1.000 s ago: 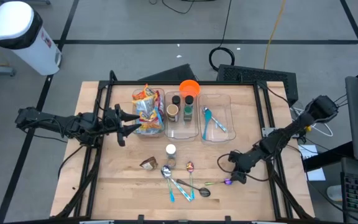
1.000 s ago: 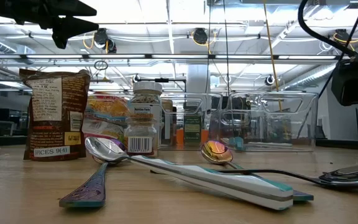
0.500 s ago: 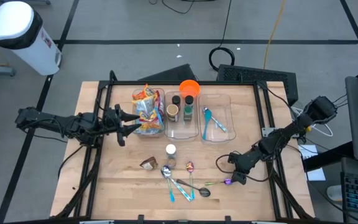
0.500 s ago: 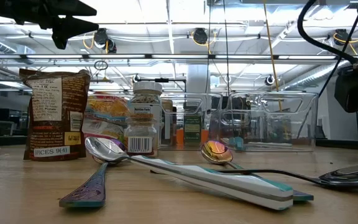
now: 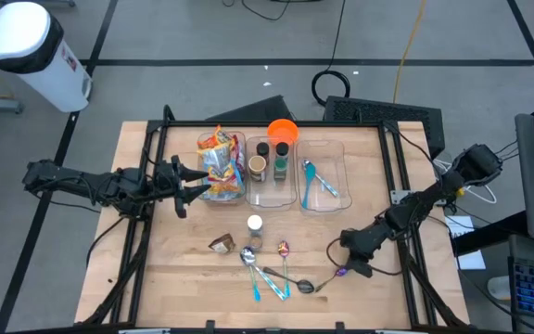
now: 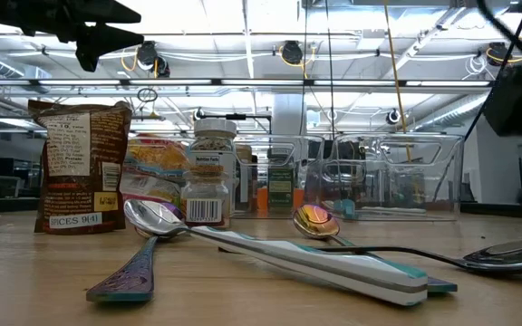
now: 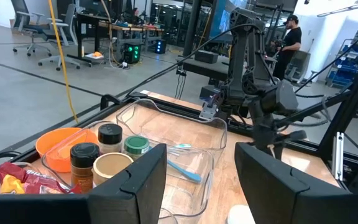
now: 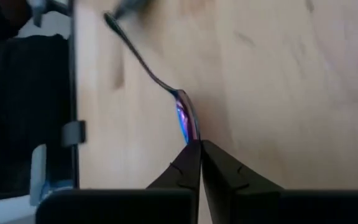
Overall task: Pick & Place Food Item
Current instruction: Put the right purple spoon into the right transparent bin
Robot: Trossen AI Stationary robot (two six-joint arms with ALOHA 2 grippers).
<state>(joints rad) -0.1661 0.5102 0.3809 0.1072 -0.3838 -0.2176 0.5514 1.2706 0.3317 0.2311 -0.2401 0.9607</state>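
My right gripper (image 5: 345, 270) is low over the table's near right part, shut on a thin spoon (image 5: 321, 280) with a purple-sheened bowl. The spoon's bowl (image 5: 304, 287) is in my right gripper's fingertips. A brown spice bag (image 5: 221, 244) and a white-capped spice jar (image 5: 255, 227) stand on their bases at mid-table. Snack bags (image 5: 219, 162) lie in the left clear bin. My left gripper (image 5: 182, 186) hangs open beside that bin, above the table, holding nothing. My right gripper pinches the spoon's bowl end between its two fingertips (image 8: 190, 163). The fingers slant down from the table's right side and run roughly along the handle. The spoon stretches away from the tips, its handle end farthest from them.
Several other spoons (image 5: 265, 269) with teal handles lie near the front. Two more clear bins hold jars (image 5: 272, 162) and a teal utensil (image 5: 321, 181). An orange bowl (image 5: 283, 130) sits behind them. Black frame rails (image 5: 406, 260) edge the table.
My right gripper has shut its fingers on the spoon's bowl and rolled at the wrist while staying over the same spot.
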